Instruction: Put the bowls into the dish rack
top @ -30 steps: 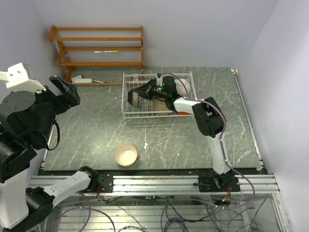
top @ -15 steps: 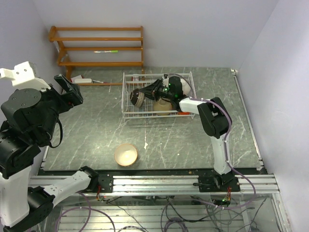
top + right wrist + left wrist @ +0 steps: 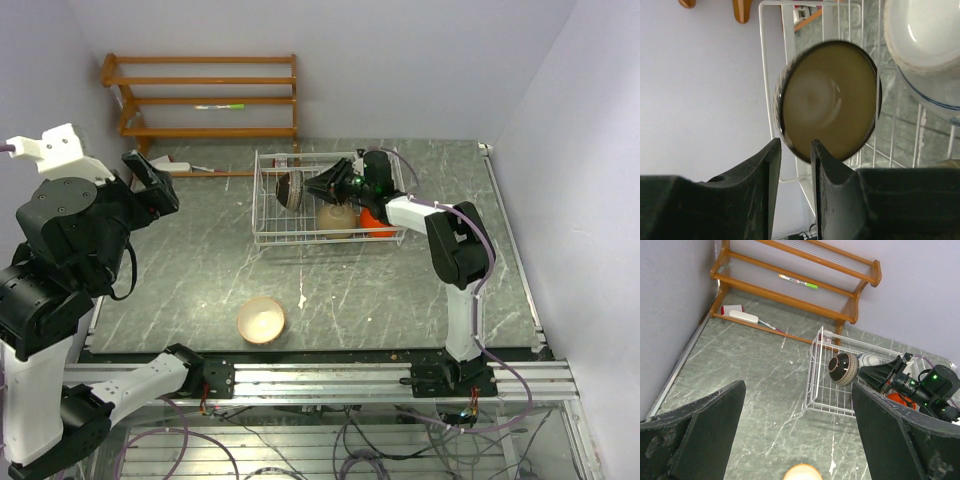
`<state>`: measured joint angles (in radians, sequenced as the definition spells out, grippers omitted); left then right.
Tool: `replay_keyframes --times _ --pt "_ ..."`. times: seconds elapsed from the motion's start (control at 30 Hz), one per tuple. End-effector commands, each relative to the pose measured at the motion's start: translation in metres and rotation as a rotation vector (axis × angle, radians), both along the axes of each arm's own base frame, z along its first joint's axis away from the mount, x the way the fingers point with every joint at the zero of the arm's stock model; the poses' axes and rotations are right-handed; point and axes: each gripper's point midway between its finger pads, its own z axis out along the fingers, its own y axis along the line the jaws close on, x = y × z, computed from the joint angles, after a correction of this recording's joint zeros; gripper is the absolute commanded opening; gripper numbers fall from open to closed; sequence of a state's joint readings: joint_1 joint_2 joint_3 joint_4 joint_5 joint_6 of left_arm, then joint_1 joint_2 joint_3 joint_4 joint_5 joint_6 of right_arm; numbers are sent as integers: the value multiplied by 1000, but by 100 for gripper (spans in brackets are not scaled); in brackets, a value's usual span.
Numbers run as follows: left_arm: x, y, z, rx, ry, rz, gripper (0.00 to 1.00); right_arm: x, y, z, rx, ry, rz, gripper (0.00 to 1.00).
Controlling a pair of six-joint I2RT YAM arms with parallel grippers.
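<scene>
The brown round bowl with a tan inside (image 3: 830,100) stands on edge in the left part of the white wire-grid dish rack (image 3: 300,240), its tan face turned to the right gripper (image 3: 796,145). Its lower rim sits in the gap between the jaws, which are parted wider than the rim's wall, so they appear to pinch nothing. The bowl lies straight ahead of the fingertips, so a straight pull back should clear it. The left gripper (image 3: 798,387) gapes empty, high above the table.

A brown bowl (image 3: 842,368) stands on edge in the dish rack (image 3: 815,390) — the right pincer (image 3: 869,374) at its rim.
</scene>
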<state>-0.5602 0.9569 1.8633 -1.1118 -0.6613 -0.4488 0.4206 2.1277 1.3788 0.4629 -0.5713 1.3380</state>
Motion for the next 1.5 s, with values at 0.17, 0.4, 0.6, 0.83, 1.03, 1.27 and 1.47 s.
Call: replay_keyframes --times 0.17,0.4,0.6,0.83,1.03,1.27,1.47 --pt "7 -9 1 -13 -14 -24 99 -2 -13 10 -81 -37 -12 31" --pt "9 -11 3 -8 -14 -30 99 3 -17 26 -154 -93 -15 32" --pt "11 -13 6 -7 -20 -38 99 4 -22 51 -262 -182 -5 34" --pt "10 -10 9 4 -23 -30 99 -14 4 60 -600 -364 176 50" --pt "8 -8 11 8 -31 -25 99 -44 39 57 -832 -574 420 59" --pt "10 -11 10 11 -23 -36 99 -54 62 32 -1038 -765 578 65" --pt "8 -10 8 23 -3 -37 99 -40 55 10 -1135 -815 607 65"
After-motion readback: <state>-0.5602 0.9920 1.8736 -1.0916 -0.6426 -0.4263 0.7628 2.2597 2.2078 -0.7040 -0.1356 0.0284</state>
